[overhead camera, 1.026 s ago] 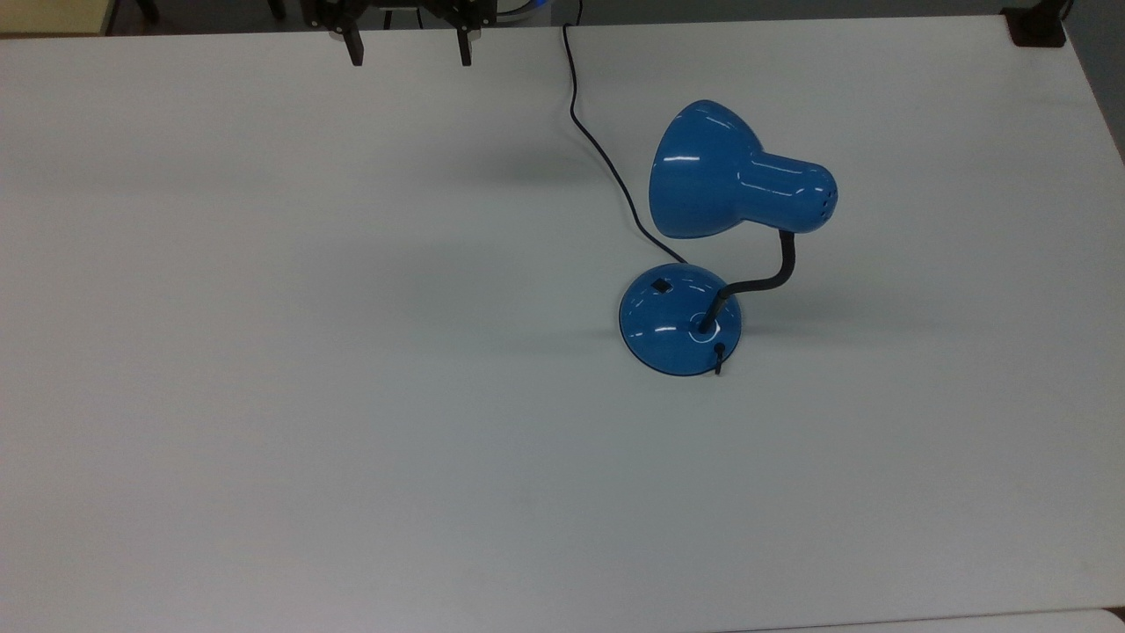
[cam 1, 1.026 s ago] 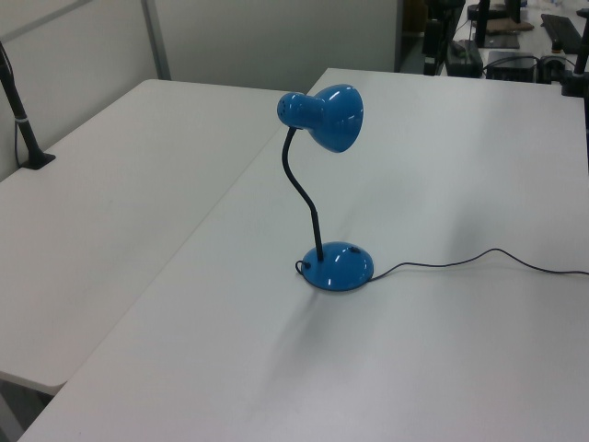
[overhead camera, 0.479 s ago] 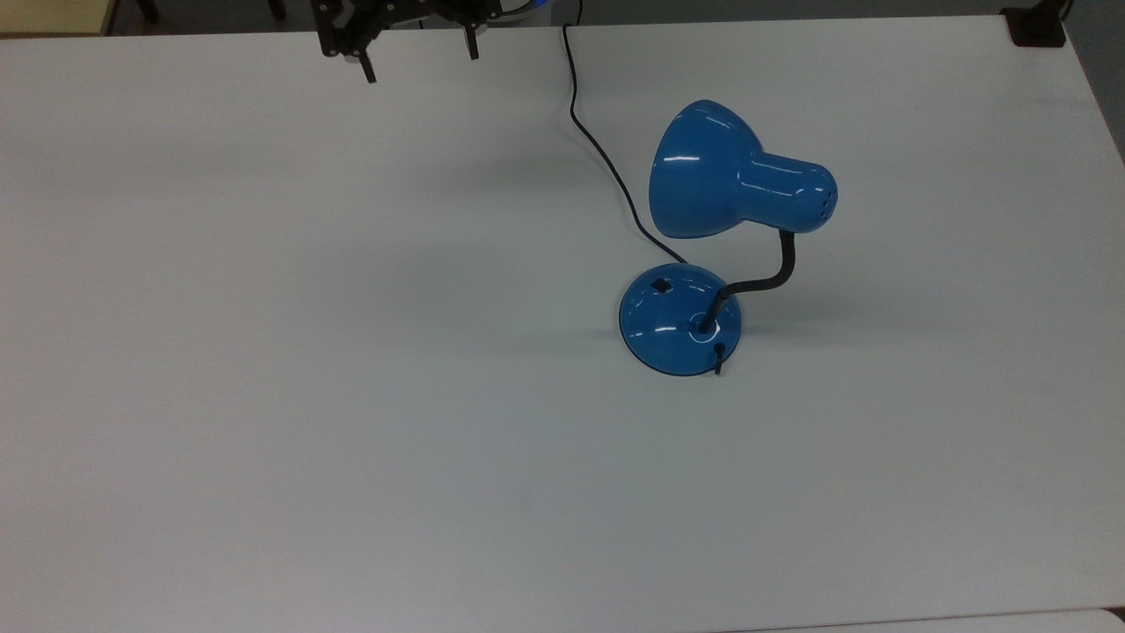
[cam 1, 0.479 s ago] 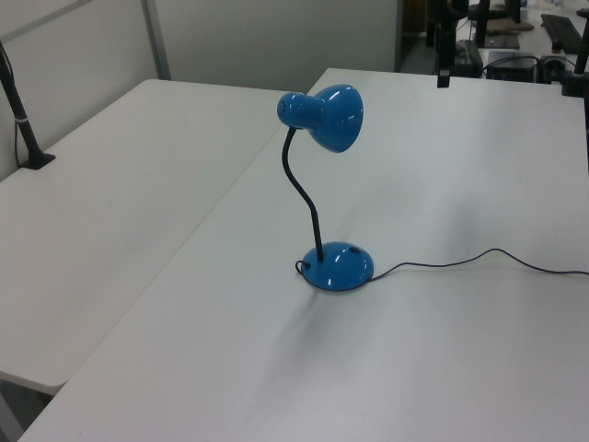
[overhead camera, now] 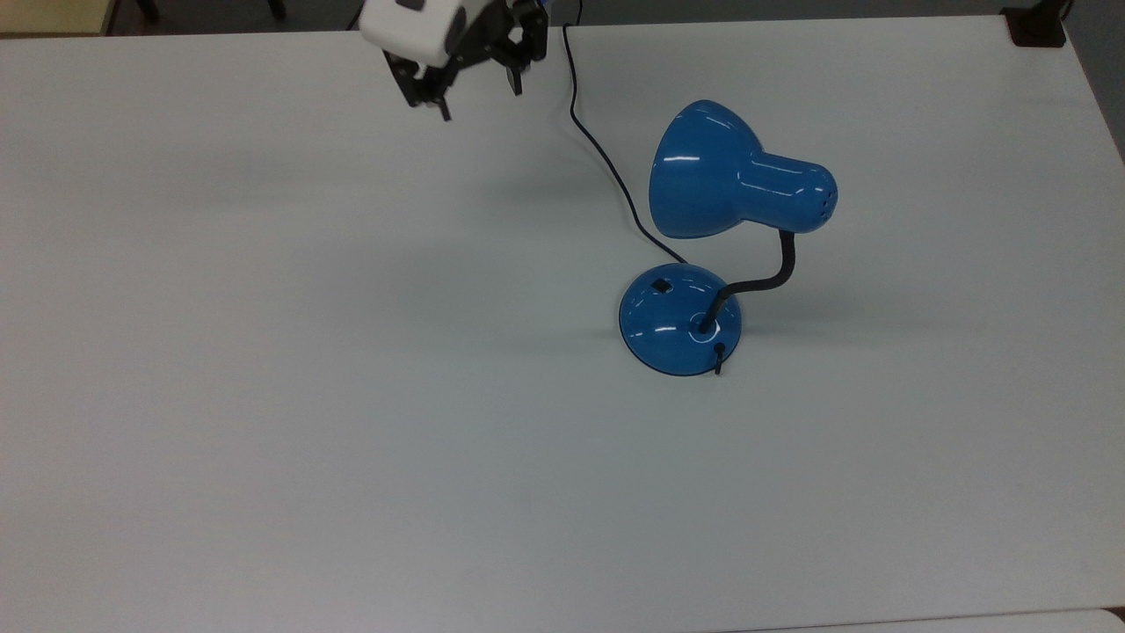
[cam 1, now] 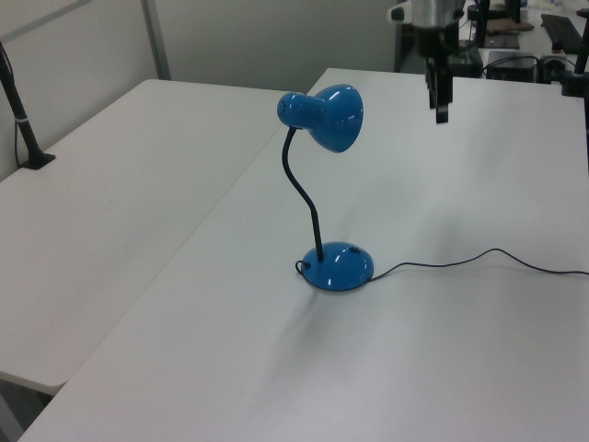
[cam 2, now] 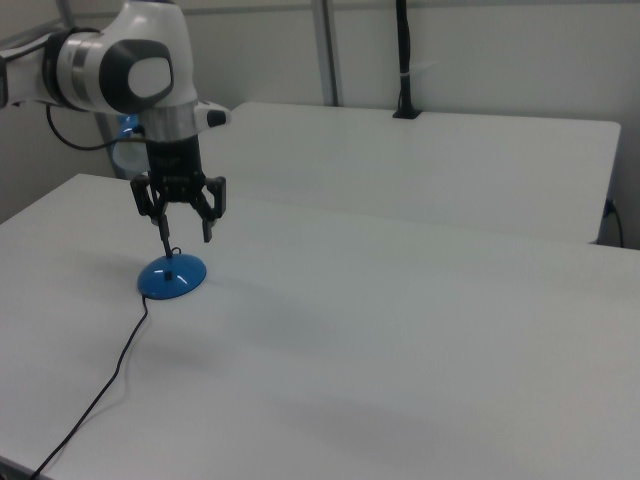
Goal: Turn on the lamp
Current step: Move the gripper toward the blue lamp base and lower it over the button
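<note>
Hanging above the table with its two fingers spread apart and gripping nothing, the gripper sits near the far edge in the top view, toward the top view's left of the lamp and well apart from it. Its fingers point down at the bare surface, which suits a press from above rather than a grasp. The lamp stands upright on the table, toward the top view's right of the middle, resting on its round domed base. From the base the black neck rises and bends over, carrying the bell-shaped shade out to one side so that it does not cover the base; that leaves the small black switch on the dome open to the gripper from above. The switch faces the side of the base nearer the gripper in the top view, so a straight path to it looks free. The cord leaves the base and runs across the table to the far edge, passing just beside the gripper in the top view; it lies slack and looks unlikely to tug the lamp. No glow comes from the shade, so the lamp appears unlit and the task not yet begun. In the left view the gripper is higher than the shade, so it needs to descend a good way to reach the switch.
</note>
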`<action>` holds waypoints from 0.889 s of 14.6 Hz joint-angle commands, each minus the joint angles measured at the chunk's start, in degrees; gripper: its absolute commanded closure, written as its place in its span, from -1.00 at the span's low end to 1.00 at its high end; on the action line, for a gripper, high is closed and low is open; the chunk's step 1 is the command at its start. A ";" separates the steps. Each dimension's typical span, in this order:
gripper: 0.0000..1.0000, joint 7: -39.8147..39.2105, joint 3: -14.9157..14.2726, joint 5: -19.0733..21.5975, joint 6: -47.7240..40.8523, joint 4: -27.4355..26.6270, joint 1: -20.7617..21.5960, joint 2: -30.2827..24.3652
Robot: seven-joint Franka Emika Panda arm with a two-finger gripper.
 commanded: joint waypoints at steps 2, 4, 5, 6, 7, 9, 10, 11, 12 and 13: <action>1.00 6.00 -0.24 1.45 7.03 -2.94 4.10 2.89; 1.00 12.94 -0.24 1.55 13.18 -5.39 6.47 4.30; 1.00 15.93 -0.33 1.55 16.25 -6.80 7.52 4.65; 1.00 19.26 -0.24 1.55 19.16 -7.51 8.32 5.61; 1.00 22.60 -0.24 1.55 21.36 -7.61 9.11 6.58; 1.00 27.10 -0.24 1.55 24.36 -7.26 10.60 8.69; 1.00 29.12 -0.24 1.55 26.55 -7.26 11.31 9.31; 1.00 31.06 -0.24 1.55 28.74 -7.26 11.92 10.09; 1.00 32.90 -0.24 1.55 30.59 -7.17 12.62 10.80; 1.00 34.31 -0.24 1.55 32.09 -7.08 13.15 11.85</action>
